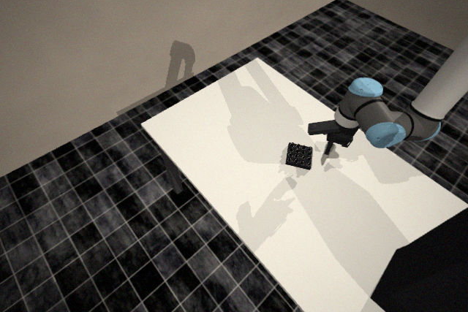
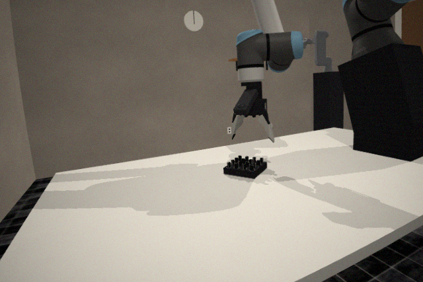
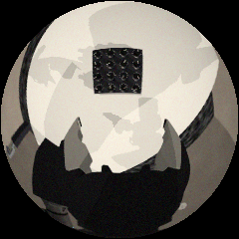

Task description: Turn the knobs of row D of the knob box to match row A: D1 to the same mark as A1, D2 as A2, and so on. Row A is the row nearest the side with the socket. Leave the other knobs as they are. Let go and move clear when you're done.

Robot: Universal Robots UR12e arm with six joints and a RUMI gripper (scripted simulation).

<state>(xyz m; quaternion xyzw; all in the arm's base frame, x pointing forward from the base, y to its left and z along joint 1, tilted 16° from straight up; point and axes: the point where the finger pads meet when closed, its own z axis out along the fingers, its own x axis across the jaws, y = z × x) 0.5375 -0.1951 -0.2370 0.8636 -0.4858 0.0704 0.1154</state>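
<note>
The black knob box [image 1: 299, 156] [image 2: 246, 168] [image 3: 118, 72] lies flat on the white table [image 1: 211, 131] [image 2: 170, 224], with several rows of small dark knobs on top. The knob marks and the socket side are too small to read. My gripper [image 1: 327, 151] [image 2: 252, 134] [image 3: 122, 119] is open and empty. It hangs well above the table, beside and behind the box, fingers pointing down. In the wrist view the box sits ahead of the two spread fingertips, whole and uncovered.
A large black block [image 1: 427, 267] [image 2: 386, 101] stands at the table's corner by the arm's base. A dark cabinet [image 2: 326, 101] stands behind the table. The tiled floor [image 1: 94, 225] surrounds the table edges.
</note>
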